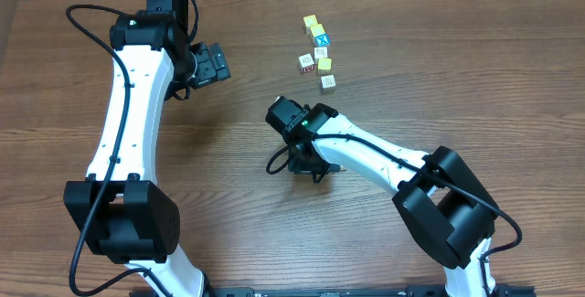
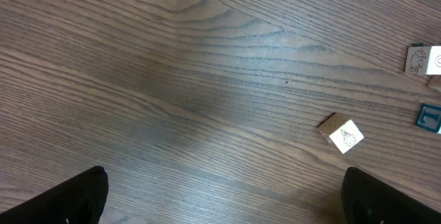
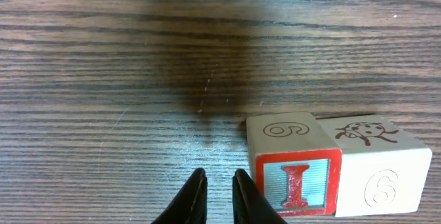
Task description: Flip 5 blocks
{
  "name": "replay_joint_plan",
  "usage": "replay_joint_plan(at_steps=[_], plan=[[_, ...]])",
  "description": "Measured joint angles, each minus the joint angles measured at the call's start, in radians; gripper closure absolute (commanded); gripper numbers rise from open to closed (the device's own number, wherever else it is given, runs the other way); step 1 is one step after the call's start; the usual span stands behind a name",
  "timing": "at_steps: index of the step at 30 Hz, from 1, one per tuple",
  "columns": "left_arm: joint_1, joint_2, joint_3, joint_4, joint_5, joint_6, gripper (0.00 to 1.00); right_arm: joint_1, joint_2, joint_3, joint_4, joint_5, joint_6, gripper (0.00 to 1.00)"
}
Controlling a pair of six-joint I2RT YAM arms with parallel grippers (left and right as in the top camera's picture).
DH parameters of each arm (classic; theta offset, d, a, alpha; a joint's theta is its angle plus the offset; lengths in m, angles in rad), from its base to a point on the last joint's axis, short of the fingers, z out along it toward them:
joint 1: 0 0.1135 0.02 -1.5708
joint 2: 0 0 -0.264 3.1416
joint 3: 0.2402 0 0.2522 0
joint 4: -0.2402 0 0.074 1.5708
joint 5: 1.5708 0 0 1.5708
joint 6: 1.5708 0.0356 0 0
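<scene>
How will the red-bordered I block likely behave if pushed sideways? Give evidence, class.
The I block probably slides rather than rolls: it is a flat-faced cube sitting square on the table. Pushed toward the ladybug block touching it, it likely shoves that too. It looks rigid, not squashy.

Two touching blocks (image 3: pixel 296 182) stand just right of the right tool (image 3: pixel 219 182); bare desk (image 3: pixel 103 79) lies ahead and leftward.
</scene>
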Motion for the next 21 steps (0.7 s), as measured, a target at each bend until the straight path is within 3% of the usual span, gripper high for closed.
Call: replay_joint_plan(at_steps=[10,21], plan=[[0.000,0.000,0.000,0.000,0.000,0.000,0.00,-0.036,0.000,0.110,-0.007,-0.108,-0.062,0.85],[0.000,0.000,0.000,0.000,0.000,0.000,0.00,-0.161,0.001,0.128,0.002,-0.060,-0.095,0.90]])
